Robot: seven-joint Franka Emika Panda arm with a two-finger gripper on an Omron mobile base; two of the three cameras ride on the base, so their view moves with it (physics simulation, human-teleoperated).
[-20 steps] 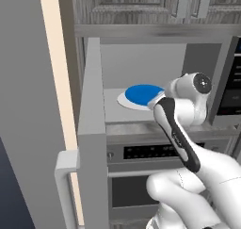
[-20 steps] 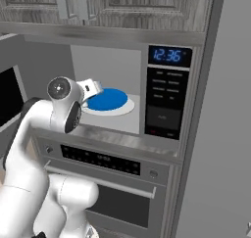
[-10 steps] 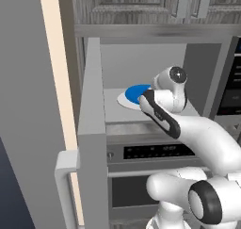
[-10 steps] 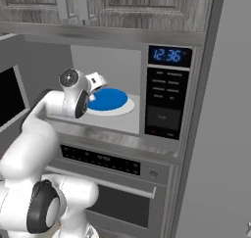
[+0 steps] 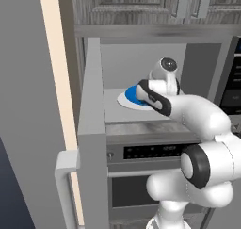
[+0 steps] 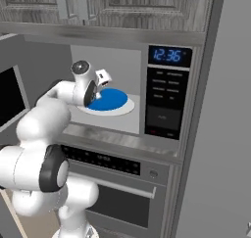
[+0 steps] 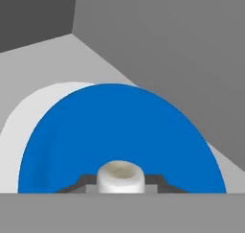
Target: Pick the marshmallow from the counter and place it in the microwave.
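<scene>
Marshmallow point(image 7: 120, 177) pinched in closed claw point(image 7: 120, 188), bottom centre of hand view; blue disc point(image 7: 119, 131) directly beyond, inside microwave point(image 6: 132, 92).

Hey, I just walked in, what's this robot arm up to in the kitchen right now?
The arm has reached into the open microwave. Its claw is shut on the marshmallow, holding it over the blue disc on the white turntable. The marshmallow is not released yet, so the placing step remains.
</scene>
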